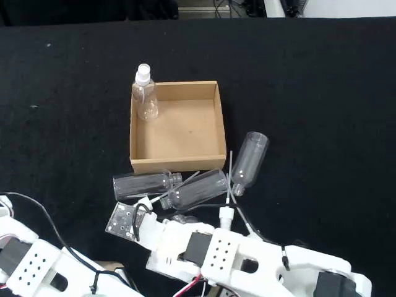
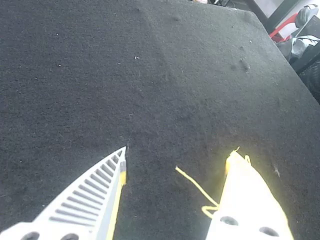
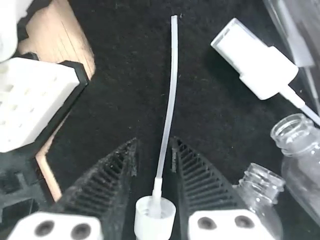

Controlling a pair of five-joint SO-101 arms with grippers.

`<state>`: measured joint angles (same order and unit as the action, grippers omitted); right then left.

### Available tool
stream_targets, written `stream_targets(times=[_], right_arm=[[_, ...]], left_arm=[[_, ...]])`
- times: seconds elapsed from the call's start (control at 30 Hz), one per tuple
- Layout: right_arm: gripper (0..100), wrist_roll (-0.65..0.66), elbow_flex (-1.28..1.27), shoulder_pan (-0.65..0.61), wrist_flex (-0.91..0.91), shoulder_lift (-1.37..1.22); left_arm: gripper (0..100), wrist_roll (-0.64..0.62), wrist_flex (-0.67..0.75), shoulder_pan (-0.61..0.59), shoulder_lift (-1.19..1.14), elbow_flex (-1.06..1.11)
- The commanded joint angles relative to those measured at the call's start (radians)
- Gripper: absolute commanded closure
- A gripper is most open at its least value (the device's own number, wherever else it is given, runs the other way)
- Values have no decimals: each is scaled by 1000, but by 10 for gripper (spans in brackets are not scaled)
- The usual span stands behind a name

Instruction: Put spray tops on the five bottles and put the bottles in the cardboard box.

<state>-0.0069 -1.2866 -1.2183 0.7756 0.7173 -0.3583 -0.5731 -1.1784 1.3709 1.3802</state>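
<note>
A black cloth table (image 1: 322, 93) seen from above, with an open cardboard box (image 1: 176, 166) near its middle. One capped bottle (image 1: 146, 99) sits at the box's far left corner, its white top over the rim. Three uncapped clear bottles lie on the cloth just in front of the box: a left bottle (image 1: 143, 184) near the front wall, a middle bottle (image 1: 199, 189) beside it, and a right bottle (image 1: 250, 159) tilted off the box's near right corner. A loose spray top (image 1: 227, 215) lies between the middle and right bottles, its thin tube pointing toward the box; a second small spray top (image 1: 143, 204) lies just below the left bottle. Two white arms cross the near edge.

From the right wrist, the right gripper (image 3: 154, 142) has its black ridged jaws part open, a narrow gap between the tips. A white spray cap (image 3: 155, 214) lies between the jaws, near their base; its dip tube (image 3: 170, 90) runs straight out through the gap and past the tips; whether either jaw touches the cap cannot be told. Another spray top (image 3: 257, 65) lies farther off, and two open bottle necks (image 3: 259, 182) stand just beside one jaw.

From the left wrist, the left gripper (image 2: 180, 152) has its jaws spread wide over bare cloth, nothing between them.
</note>
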Motion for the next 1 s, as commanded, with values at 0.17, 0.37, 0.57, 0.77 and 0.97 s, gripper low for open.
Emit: stream_targets(times=[0.17,0.37,0.57,0.77,0.97], right_arm=[[904,3,10,2,-18,-42],[904,3,10,2,-8,-42],[904,6,12,5,-3,-42],[904,5,13,5,-2,-42],[904,3,15,25,-2,-44]], left_arm=[[775,-3,20,-7,0,-5],[775,-3,17,-8,0,-7],[775,-3,17,-8,0,-7],[775,-3,17,-10,0,-8],[775,-3,17,-10,0,-8]])
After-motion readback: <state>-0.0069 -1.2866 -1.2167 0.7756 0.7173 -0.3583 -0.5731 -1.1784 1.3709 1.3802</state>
